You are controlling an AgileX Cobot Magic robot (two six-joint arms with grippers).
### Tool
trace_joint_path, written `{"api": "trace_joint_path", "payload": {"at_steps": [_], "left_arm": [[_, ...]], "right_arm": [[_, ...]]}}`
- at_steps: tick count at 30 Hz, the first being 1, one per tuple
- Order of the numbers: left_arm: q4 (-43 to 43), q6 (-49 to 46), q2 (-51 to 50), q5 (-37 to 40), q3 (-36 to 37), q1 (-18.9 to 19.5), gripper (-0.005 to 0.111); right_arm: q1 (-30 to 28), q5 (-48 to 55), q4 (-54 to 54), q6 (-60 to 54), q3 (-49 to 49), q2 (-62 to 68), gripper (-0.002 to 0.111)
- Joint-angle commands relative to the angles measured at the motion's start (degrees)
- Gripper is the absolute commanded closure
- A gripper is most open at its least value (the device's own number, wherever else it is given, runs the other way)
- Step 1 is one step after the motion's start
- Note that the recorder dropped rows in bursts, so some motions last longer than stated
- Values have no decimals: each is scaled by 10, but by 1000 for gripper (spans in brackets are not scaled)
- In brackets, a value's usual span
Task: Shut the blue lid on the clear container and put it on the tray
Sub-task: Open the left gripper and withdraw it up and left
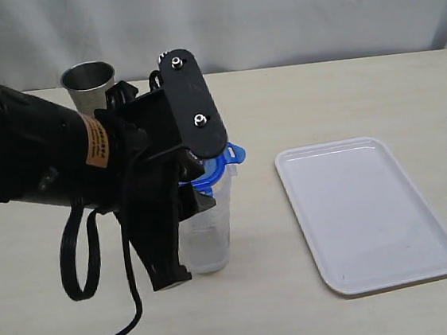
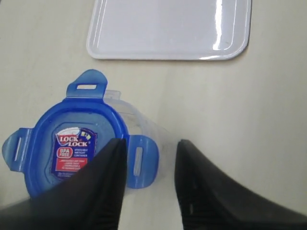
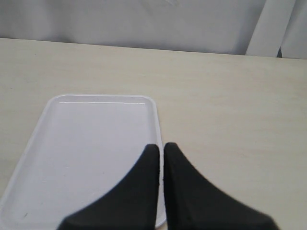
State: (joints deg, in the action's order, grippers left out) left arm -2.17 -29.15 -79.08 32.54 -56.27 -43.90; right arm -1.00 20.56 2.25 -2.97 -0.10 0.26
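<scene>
The left gripper (image 2: pixel 151 191) is seen with its two black fingers held apart, poised just above the blue lid (image 2: pixel 72 143). One finger is laid over the lid's near edge, the other is off to the side over bare table, and one blue snap flap (image 2: pixel 141 160) is framed in the gap between them; nothing is seen to be clamped. The lid is seated on the rim of the clear container (image 2: pixel 139 120), a rounded square of glossy blue plastic with a red, white and blue sticker on top. Three of its flaps are splayed outward. The container is stood upright on the pale table (image 1: pixel 320 93), tall, slim and translucent. From the exterior view the left arm is brought in from the left edge, bulky and black, pitched down over the container's top, with a black cable (image 1: pixel 81 262) looped beneath it. A shiny steel cup (image 1: pixel 88 82) is glimpsed behind the arm. The tray (image 1: pixel 364 209), flat, white, with rounded corners and a low rim, is lying well apart from the container on the right. The right gripper (image 3: pixel 160 158) is hung over the tray's edge, its fingers drawn together to a bare sliver, nothing between them.
</scene>
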Motion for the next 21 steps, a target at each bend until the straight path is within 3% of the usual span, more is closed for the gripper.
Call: {"api": "trace_joint_path", "payload": {"at_steps": [1,6,9,10,12,17,21], "left_arm": [[32,19,21,-43,1,-1,72],[-16,123,40,-157,1,15,73],[-22,172,35,-192,1,62,94],[-22,190,28,-184,1,99,106],[-16,202,22,-166,1,150,107],[-16,205,4,-162,1,219,107],[-16,205,-14,-159,1,243,107]], "right_arm": [[-2,-1,-1,-5,1,-3,104],[-2,-1,-1,-5,1,-3,104],[-2,-1,-1,-5,1,-3,104],[-2,-1,-1,-5,1,-3,104],[-2,-1,-1,-5,1,-3,104],[-2,-1,-1,-5,1,-3,104],[-2,-1,-1,-5,1,-3,104]]}}
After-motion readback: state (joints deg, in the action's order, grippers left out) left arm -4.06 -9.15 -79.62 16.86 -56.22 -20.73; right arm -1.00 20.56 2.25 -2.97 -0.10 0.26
